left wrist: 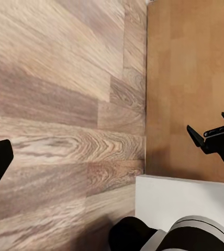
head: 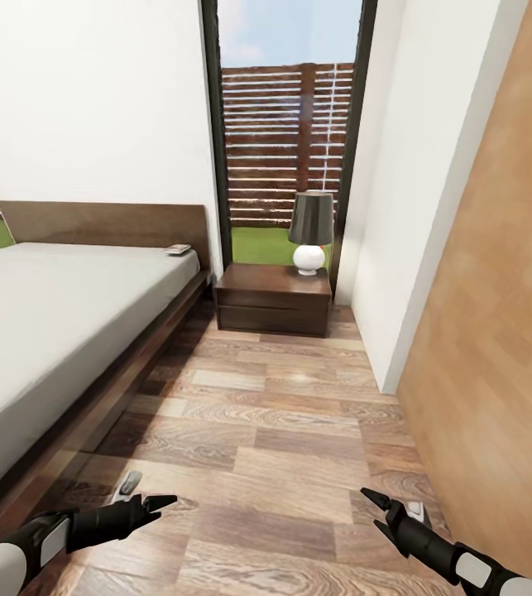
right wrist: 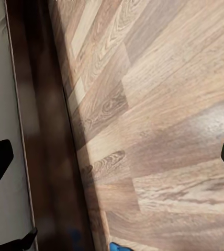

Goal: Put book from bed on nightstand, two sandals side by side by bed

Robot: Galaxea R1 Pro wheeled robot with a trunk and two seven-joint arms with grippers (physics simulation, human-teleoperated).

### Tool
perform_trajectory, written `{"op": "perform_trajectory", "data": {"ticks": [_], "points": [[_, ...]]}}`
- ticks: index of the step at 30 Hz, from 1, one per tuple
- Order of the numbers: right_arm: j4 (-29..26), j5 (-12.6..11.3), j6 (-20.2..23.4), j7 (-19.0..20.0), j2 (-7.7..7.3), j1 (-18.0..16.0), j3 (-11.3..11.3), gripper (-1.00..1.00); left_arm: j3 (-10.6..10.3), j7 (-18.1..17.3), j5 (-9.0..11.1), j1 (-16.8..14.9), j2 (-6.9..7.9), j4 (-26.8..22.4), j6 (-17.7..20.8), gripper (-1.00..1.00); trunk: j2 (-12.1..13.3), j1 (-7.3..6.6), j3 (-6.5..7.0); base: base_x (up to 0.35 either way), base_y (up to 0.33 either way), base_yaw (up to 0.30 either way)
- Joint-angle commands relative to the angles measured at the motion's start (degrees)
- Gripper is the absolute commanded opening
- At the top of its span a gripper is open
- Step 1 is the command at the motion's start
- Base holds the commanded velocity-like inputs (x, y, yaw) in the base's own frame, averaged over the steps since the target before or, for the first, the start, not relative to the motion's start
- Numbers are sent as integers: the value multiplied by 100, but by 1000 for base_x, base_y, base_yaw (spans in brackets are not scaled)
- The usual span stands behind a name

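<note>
Both grippers are wide open and hold nothing: the left gripper (head: 156,507) and right gripper (head: 376,510) hover low over the floor (head: 282,430) beside the bed (head: 59,331). The book (head: 177,249) lies flat on the mattress's far corner by the headboard, near the nightstand (head: 274,300) (lamp (head: 310,232) on top). It looks thin, light and stiff, likely best pinched at an overhanging edge. The right wrist view catches a blue sliver (right wrist: 118,247) by the bed frame, perhaps a sandal.
</note>
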Motion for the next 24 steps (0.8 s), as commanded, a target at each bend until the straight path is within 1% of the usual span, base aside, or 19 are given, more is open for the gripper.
{"op": "perform_trajectory", "data": {"ticks": [1, 24], "points": [[17, -2, 46, 16, -3, -8, -45, 100, 2, -14, 16, -2, 1, -3, 60, 100, -2, 0, -5, 93, 0, 0], [20, 8, 54, 11, -3, -8, -51, 100, 3, -5, 19, -2, 1, -2, 60, 100, -2, 0, -5, 113, 0, 0]]}}
